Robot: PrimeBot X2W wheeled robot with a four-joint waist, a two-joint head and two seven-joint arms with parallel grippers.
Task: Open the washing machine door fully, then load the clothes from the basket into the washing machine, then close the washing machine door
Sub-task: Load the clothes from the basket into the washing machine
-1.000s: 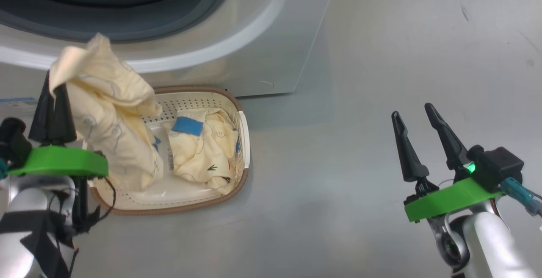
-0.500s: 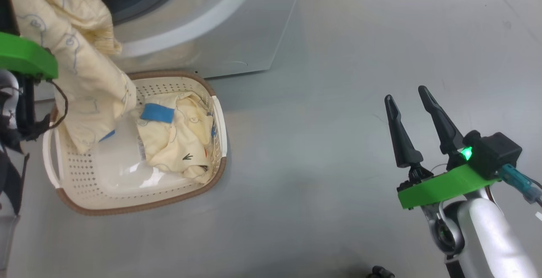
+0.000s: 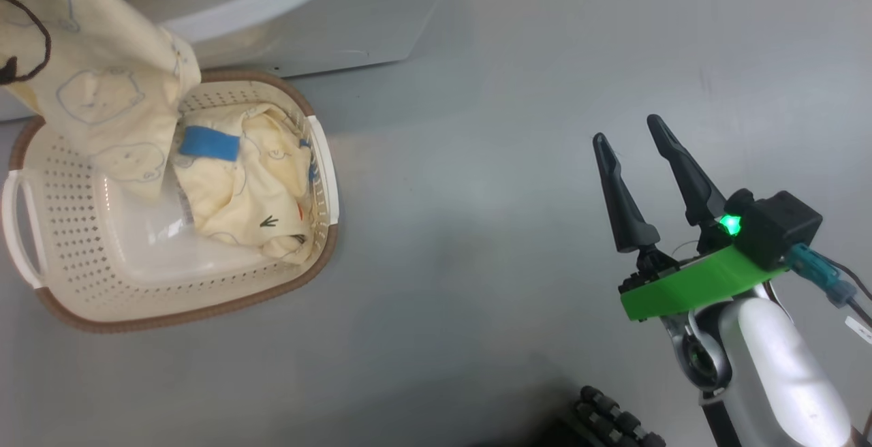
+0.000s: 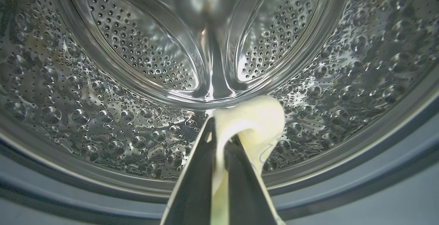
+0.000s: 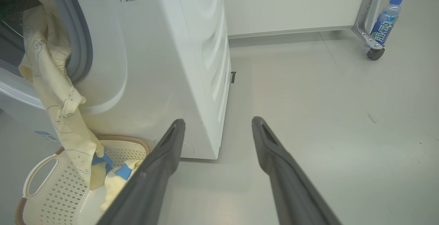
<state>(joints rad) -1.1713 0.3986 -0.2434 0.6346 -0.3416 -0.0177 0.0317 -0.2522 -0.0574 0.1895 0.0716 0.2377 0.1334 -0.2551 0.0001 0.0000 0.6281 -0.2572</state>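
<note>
Our left tool (image 4: 221, 132) is clamped on a cream garment (image 4: 255, 115) at the drum mouth of the washing machine (image 5: 164, 46). More clothes (image 3: 238, 195) lie in the basket (image 3: 68, 242) before the machine. Our right tool (image 3: 627, 128) has its fingers apart, off to the machine's right.

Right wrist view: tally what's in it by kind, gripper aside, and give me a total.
Washing machine: 1
Basket: 1
Garments: 2, one hanging from the machine's mouth, one lying in the basket
Bottle: 1
Wheeled frame leg: 1
Total: 6
</note>
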